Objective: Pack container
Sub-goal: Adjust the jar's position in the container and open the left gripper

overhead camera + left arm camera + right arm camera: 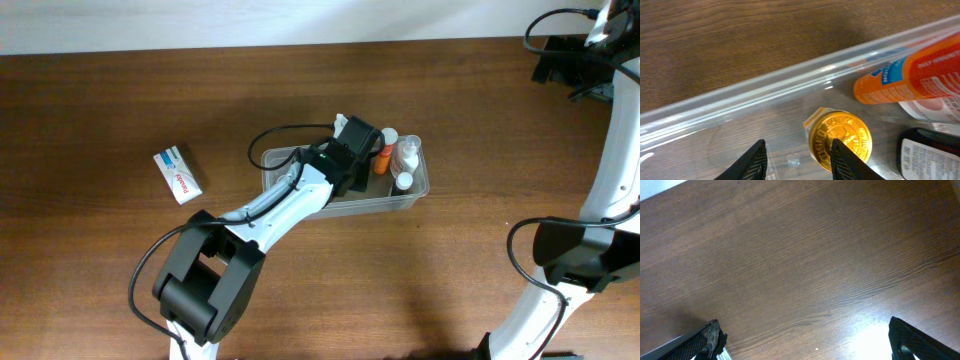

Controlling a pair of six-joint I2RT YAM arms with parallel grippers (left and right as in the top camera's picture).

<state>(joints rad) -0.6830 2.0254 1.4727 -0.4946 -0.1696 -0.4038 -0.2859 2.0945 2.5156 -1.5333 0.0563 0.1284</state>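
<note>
The clear, colourless rectangular plastic container [740,94] sits mid-desk with its long axis running left to right. The left tool [797,150] hangs inside it, fingers apart and nothing between them. A round gold-capped item [840,139] lies just beside one finger. An orange plastic bottle [912,75] and a dark labelled bottle [930,155] lie beyond it.

To my eye the small white cardboard box [178,174] is what's left to pack. It lies slantwise on the dark wooden desk [100,100], well apart to the container's left, and the left arm is much the nearer. The right tool [804,330] is far off to the right, spread wide over bare wood.

From above, the arm hides the container's middle. The dark bottle is cut off at the frame edge.
</note>
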